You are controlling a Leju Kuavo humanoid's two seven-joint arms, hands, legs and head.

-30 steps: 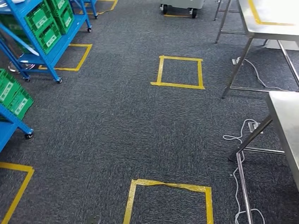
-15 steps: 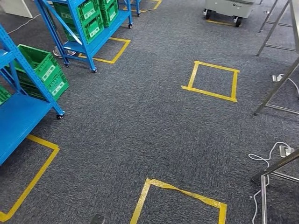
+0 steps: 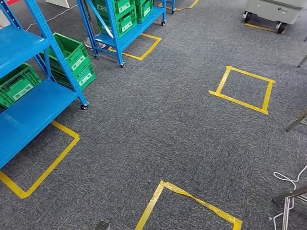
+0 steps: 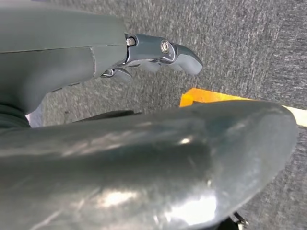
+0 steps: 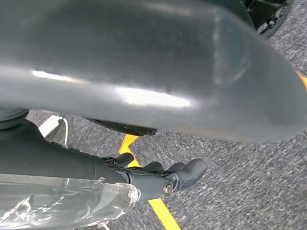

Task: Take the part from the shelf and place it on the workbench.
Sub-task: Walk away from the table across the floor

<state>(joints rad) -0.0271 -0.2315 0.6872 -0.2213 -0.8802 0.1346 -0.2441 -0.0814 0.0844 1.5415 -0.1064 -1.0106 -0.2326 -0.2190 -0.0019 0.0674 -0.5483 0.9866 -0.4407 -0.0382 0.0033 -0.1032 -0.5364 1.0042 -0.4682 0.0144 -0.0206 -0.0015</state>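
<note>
The part itself cannot be made out. The near blue shelf (image 3: 25, 112) at the left carries a green crate (image 3: 16, 85), and more green crates (image 3: 74, 60) stand behind its post. A second blue rack (image 3: 123, 36) farther back also holds green crates. The left hand (image 4: 159, 50) hangs over the grey carpet (image 3: 152, 129) with fingers stretched out, holding nothing. The right hand (image 5: 170, 175) is also released and empty. Yellow tape squares (image 3: 242, 89) mark the carpet. A white cable (image 3: 289, 179) lies at the right.
</note>
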